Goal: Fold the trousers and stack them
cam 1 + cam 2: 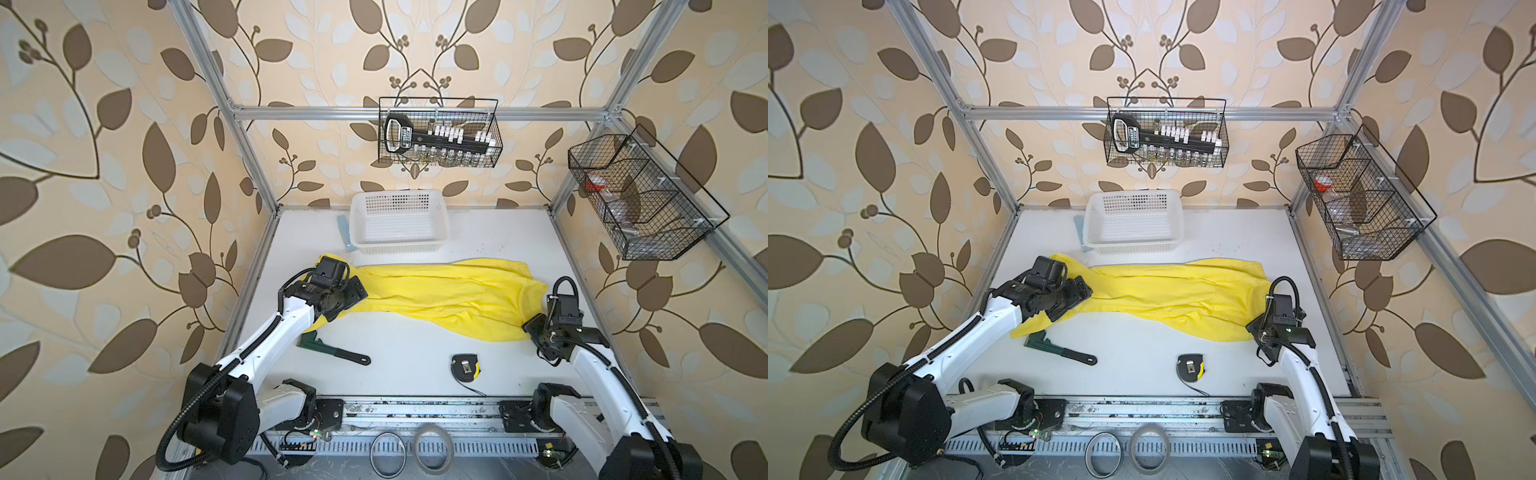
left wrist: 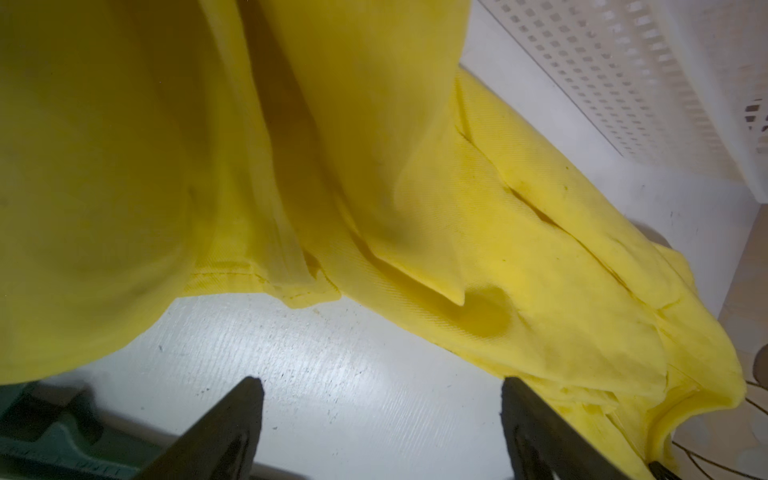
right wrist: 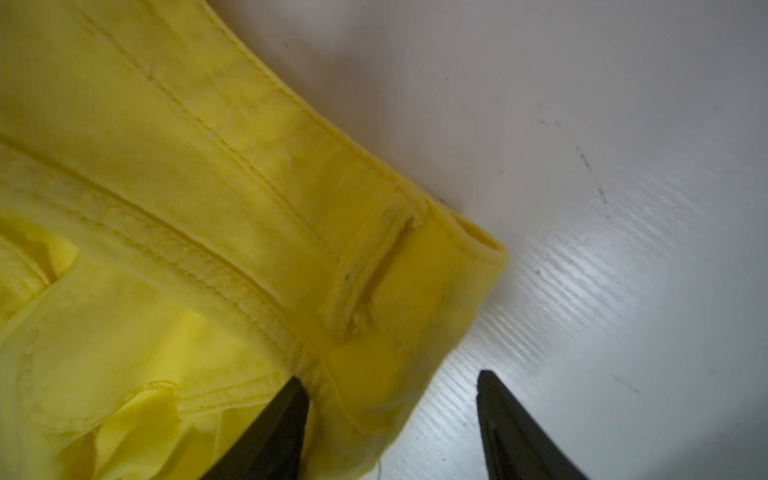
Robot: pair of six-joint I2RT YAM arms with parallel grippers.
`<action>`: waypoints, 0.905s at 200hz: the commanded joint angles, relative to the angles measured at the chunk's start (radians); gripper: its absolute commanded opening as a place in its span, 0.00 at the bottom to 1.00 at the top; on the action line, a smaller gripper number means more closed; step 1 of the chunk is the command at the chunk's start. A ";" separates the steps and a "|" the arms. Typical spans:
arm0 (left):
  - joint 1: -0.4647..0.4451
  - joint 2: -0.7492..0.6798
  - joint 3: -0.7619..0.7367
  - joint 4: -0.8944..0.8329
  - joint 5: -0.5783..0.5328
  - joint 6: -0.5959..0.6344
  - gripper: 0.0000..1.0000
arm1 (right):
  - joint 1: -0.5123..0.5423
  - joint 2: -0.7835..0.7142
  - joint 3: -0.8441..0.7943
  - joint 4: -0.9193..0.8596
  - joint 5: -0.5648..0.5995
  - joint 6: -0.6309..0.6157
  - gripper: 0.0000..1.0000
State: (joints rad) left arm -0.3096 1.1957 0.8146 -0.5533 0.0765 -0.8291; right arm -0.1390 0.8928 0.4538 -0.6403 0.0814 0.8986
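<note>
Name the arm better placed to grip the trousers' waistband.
Right. The right gripper straddles the waistband corner of the trousers, jaws apart; the left gripper hovers open at the leg end.

Yellow trousers (image 1: 440, 297) lie across table (image 1: 415, 353) w/ L claw (image 1: 347, 301) & R claw (image 1: 534, 328) at opp. ends; white basket (image 1: 399, 248) behind.

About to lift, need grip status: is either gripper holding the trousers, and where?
Nothing is held yet. The left gripper is open over the table beside the trousers; the right gripper straddles their waistband corner, jaws open.
</note>
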 commanded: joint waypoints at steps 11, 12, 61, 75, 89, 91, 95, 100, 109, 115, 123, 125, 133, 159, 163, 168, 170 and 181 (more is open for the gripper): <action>-0.024 0.051 -0.014 0.068 -0.076 -0.148 0.88 | -0.005 0.046 -0.038 0.097 0.007 0.032 0.39; -0.025 0.052 -0.014 0.069 -0.076 -0.149 0.88 | -0.005 0.046 -0.038 0.097 0.010 0.032 0.38; -0.036 0.098 -0.020 0.034 -0.200 -0.116 0.79 | -0.047 -0.023 0.003 0.085 0.057 -0.042 0.02; -0.036 0.107 -0.036 0.049 -0.208 -0.100 0.75 | -0.048 -0.040 0.027 0.066 0.081 -0.061 0.02; -0.036 0.127 -0.032 0.061 -0.212 -0.081 0.70 | -0.048 -0.048 0.043 0.057 0.084 -0.073 0.01; -0.036 0.133 -0.029 0.062 -0.212 -0.081 0.70 | -0.048 -0.048 0.044 0.057 0.082 -0.074 0.01; -0.036 0.143 -0.021 0.058 -0.215 -0.054 0.69 | -0.048 -0.048 0.046 0.057 0.079 -0.076 0.01; -0.036 0.157 -0.010 0.053 -0.216 -0.041 0.67 | -0.048 -0.049 0.050 0.055 0.074 -0.075 0.01; -0.036 0.179 0.001 0.056 -0.205 -0.030 0.64 | -0.048 -0.048 0.049 0.058 0.068 -0.076 0.01; -0.037 0.190 0.004 0.064 -0.194 -0.023 0.60 | -0.048 -0.048 0.046 0.063 0.062 -0.075 0.01; -0.039 0.205 0.007 0.075 -0.188 -0.016 0.59 | -0.048 -0.047 0.042 0.066 0.058 -0.076 0.00; -0.039 0.209 0.007 0.076 -0.188 -0.015 0.59 | -0.048 -0.046 0.041 0.067 0.058 -0.075 0.00; -0.039 0.227 0.012 0.076 -0.191 -0.010 0.59 | -0.048 -0.043 0.039 0.069 0.057 -0.076 0.00; -0.039 0.293 0.027 0.063 -0.204 0.022 0.42 | -0.048 -0.044 0.038 0.071 0.056 -0.080 0.00; -0.039 0.294 0.034 0.055 -0.210 0.026 0.36 | -0.048 -0.045 0.037 0.072 0.058 -0.081 0.00; -0.039 0.292 0.042 0.043 -0.218 0.032 0.30 | -0.048 -0.046 0.040 0.072 0.059 -0.083 0.00; -0.039 0.290 0.044 0.039 -0.221 0.033 0.28 | -0.049 -0.047 0.040 0.071 0.060 -0.083 0.00; -0.039 0.271 0.058 0.016 -0.241 0.042 0.16 | -0.050 -0.050 0.047 0.072 0.064 -0.084 0.00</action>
State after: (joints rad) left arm -0.3412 1.4918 0.8124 -0.4900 -0.0982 -0.8261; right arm -0.1818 0.8520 0.4770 -0.5640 0.1165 0.8215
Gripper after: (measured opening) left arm 0.249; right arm 0.049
